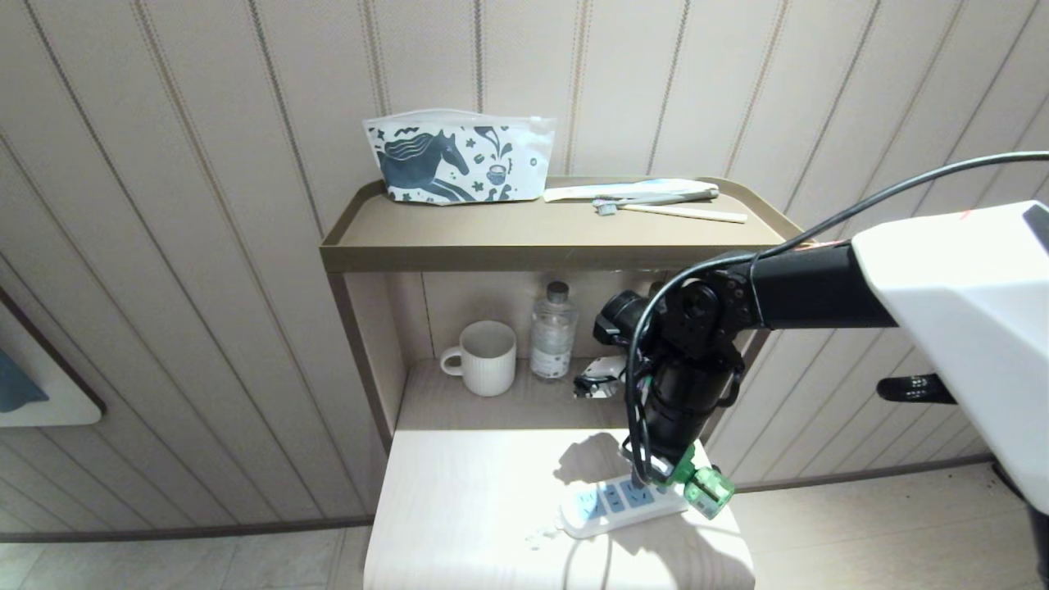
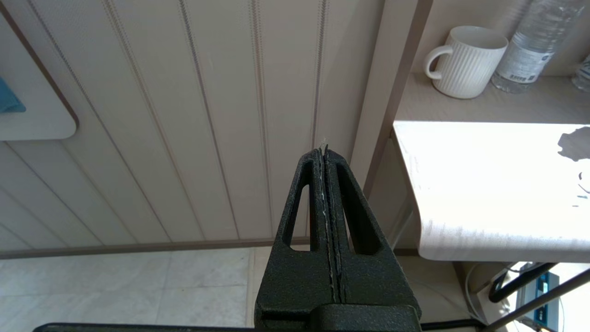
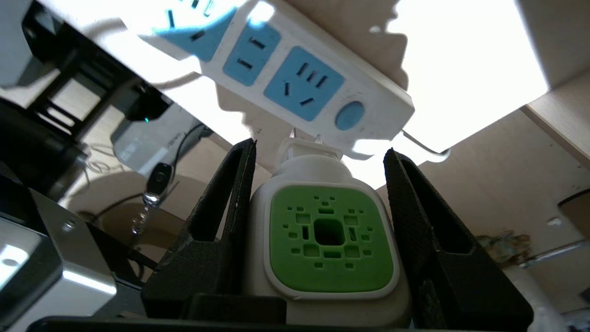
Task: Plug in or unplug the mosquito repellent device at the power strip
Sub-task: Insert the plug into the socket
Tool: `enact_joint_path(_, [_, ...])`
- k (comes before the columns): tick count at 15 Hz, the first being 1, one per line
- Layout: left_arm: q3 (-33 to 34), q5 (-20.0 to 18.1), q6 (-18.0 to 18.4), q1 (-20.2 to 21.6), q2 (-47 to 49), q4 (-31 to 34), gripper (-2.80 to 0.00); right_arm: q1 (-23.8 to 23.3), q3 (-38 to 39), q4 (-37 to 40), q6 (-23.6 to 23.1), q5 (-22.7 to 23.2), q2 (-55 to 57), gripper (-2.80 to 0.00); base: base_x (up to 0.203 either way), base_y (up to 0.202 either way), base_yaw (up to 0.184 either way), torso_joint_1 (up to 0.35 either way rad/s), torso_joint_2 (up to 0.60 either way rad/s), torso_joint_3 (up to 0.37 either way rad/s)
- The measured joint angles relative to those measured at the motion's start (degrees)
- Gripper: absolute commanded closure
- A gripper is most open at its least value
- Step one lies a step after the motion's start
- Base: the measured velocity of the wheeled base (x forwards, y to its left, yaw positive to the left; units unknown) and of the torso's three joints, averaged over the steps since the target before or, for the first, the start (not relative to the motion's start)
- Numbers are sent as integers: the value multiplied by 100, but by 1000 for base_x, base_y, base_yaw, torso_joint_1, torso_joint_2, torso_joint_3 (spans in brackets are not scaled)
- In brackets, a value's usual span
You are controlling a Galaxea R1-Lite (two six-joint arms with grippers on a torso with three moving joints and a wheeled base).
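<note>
The left gripper (image 2: 326, 152) hangs beside the cabinet, short of the tabletop's edge, its jaws pressed together on nothing. On the lower shelf a white mug (image 1: 485, 357) stands just left of a clear water bottle (image 1: 551, 331); above them the top shelf (image 1: 524, 233) carries a horse-print pouch (image 1: 456, 157) and, further right, a toothbrush (image 1: 668, 211). On the bright tabletop (image 1: 467, 508) lies the power strip (image 1: 619, 506), all its blue outlets free. The right gripper (image 1: 668, 479) points down at the strip's right end, pinching the mosquito repellent device (image 3: 327, 244) between its jaws. The device's prongs hover just off the strip; whether they touch its edge is hard to judge.
</note>
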Motion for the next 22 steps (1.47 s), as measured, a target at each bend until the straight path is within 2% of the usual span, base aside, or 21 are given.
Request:
enact_joint_path(3, [0,3,2,0,0,-4,0,5,88,-188,-92,2,129,0,0,0,0,0,0,0])
enact_joint_path(22, [1,1,0,5,0,-3,0,-2,-362,-198,-111,-21,590,0,0,0,0,0,0,0])
